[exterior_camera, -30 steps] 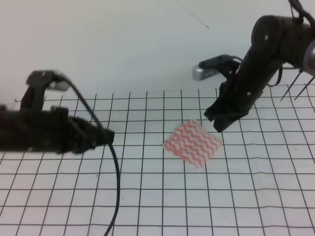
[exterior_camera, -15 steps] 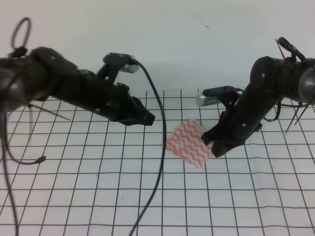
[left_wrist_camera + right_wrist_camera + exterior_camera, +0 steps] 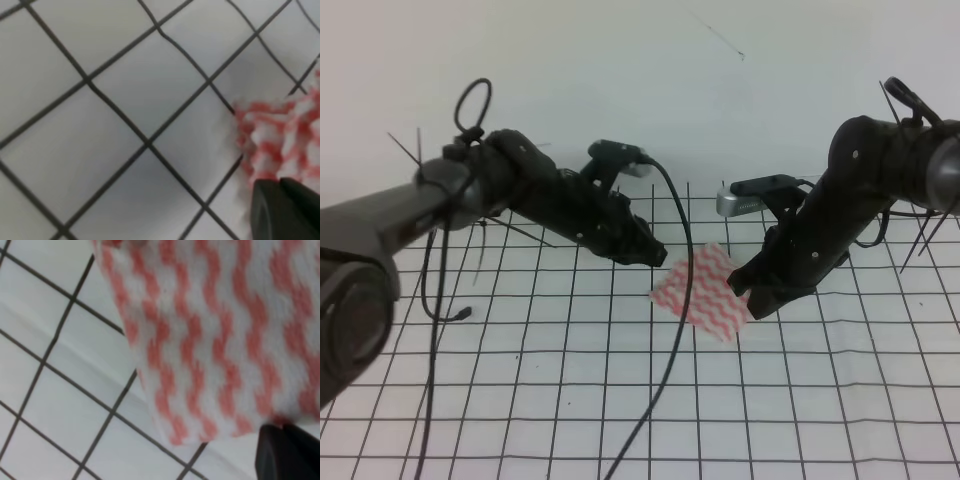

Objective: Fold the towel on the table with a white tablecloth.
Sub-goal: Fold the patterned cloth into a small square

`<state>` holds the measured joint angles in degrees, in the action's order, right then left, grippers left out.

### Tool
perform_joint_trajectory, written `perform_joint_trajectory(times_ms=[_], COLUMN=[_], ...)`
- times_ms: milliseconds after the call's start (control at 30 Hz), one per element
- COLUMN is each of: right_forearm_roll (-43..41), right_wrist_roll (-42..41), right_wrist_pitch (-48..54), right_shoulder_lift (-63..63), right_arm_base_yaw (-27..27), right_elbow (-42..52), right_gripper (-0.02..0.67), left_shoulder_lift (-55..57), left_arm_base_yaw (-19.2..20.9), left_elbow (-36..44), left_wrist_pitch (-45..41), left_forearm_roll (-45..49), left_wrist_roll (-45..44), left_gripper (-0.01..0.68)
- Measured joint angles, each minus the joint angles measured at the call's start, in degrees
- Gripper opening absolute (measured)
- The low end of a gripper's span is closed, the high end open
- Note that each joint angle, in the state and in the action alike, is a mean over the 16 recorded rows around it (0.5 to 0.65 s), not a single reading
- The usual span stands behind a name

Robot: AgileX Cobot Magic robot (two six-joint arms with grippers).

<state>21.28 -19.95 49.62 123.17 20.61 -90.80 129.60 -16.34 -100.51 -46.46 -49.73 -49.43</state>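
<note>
The towel (image 3: 698, 290), red-pink and white wavy stripes, lies on the table with a white tablecloth (image 3: 620, 400) right of centre. My right gripper (image 3: 752, 296) is at the towel's right corner, and its dark fingertips (image 3: 285, 452) are shut on the towel's edge (image 3: 215, 330), which looks slightly raised. My left gripper (image 3: 656, 254) hovers by the towel's upper left side. In the left wrist view its fingertips (image 3: 285, 210) are pressed together over the rumpled left corner of the towel (image 3: 280, 130), with nothing seen between them.
A black cable (image 3: 670, 330) hangs from the left arm and runs across the gridded cloth toward the front edge. A plain white wall (image 3: 620, 80) stands behind the table. Cable ties stick out from both arms.
My left arm has swung in from the far left up to the towel's left side. My right gripper dropped onto the towel's right corner and has stayed there for the last half second.
</note>
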Motion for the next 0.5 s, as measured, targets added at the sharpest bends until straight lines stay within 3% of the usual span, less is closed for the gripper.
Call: perform_joint_trajectory(times_ms=[500], right_forearm_roll=[-4.5], right_wrist_roll=[-0.6], right_wrist_pitch=[-9.3], right_shoulder_lift=[0.0], right_arm_base_yaw=[0.0], right_elbow=[0.0], right_gripper=[0.003], left_shoulder_lift=[4.3], left_arm_base_yaw=[-1.3], left_elbow=[-4.0], left_wrist_pitch=[-9.1], left_forearm_roll=[3.3], left_wrist_roll=[0.4], left_gripper=[-0.001])
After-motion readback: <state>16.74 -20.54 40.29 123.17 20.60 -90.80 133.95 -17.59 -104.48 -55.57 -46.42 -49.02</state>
